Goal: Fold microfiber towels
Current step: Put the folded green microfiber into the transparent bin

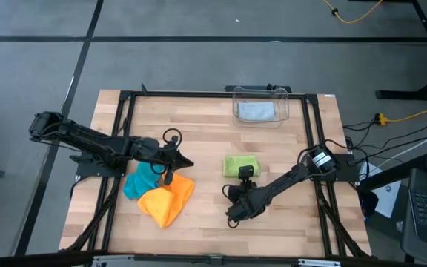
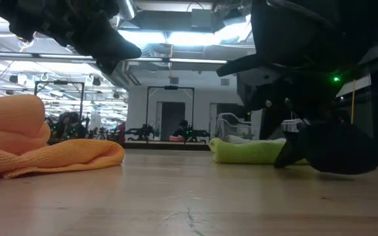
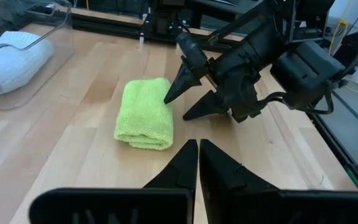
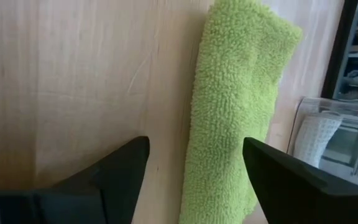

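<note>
A light wooden butcher-block table with a black metal frame along its edges is carrying everything here. A folded lime green towel is lying near the middle of the top. An orange towel is sitting crumpled toward the left front, and a teal blue towel is lying bunched against it, touching its left side. At the far edge, a clear plastic bin is resting on the wood, holding a folded light grey towel.
</note>
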Controlling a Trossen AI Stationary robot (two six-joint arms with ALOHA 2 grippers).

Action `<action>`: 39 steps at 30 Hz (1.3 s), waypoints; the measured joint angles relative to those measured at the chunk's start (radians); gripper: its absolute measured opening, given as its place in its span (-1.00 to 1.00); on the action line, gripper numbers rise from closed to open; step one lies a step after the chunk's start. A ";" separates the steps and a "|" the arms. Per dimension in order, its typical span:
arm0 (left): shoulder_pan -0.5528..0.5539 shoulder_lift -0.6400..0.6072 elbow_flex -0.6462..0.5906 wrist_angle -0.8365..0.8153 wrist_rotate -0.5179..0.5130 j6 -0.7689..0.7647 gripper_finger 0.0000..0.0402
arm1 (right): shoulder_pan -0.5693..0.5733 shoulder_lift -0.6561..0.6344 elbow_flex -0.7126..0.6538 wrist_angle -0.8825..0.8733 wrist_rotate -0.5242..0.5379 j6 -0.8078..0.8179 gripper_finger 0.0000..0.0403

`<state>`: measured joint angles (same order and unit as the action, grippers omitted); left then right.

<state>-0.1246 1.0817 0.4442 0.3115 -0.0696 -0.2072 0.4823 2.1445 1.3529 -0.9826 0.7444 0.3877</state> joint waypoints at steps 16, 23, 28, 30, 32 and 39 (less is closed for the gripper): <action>0.002 0.054 0.000 0.003 0.000 -0.047 -0.95 | -0.137 0.005 -0.009 0.034 0.013 -0.022 0.35; 0.002 0.054 0.000 0.002 0.008 -0.047 -0.95 | -0.193 -0.001 -0.075 0.121 0.076 -0.028 0.35; 0.002 0.054 0.000 0.002 0.008 -0.047 -0.95 | -0.223 0.000 -0.076 0.131 0.079 -0.046 0.34; 0.002 0.054 0.000 0.002 0.008 -0.047 -0.95 | -0.244 -0.001 -0.081 0.132 0.071 -0.006 0.32; 0.002 0.054 0.000 0.002 0.008 -0.047 -0.95 | -0.265 -0.002 -0.087 0.132 0.066 0.043 0.29; 0.002 0.054 0.000 0.002 0.008 -0.050 -0.95 | -0.310 -0.002 -0.091 0.122 0.044 0.235 0.14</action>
<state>-0.1226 1.1358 0.4442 0.3130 -0.0612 -0.2569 0.1725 2.1429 1.2617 -0.8608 0.7889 0.6228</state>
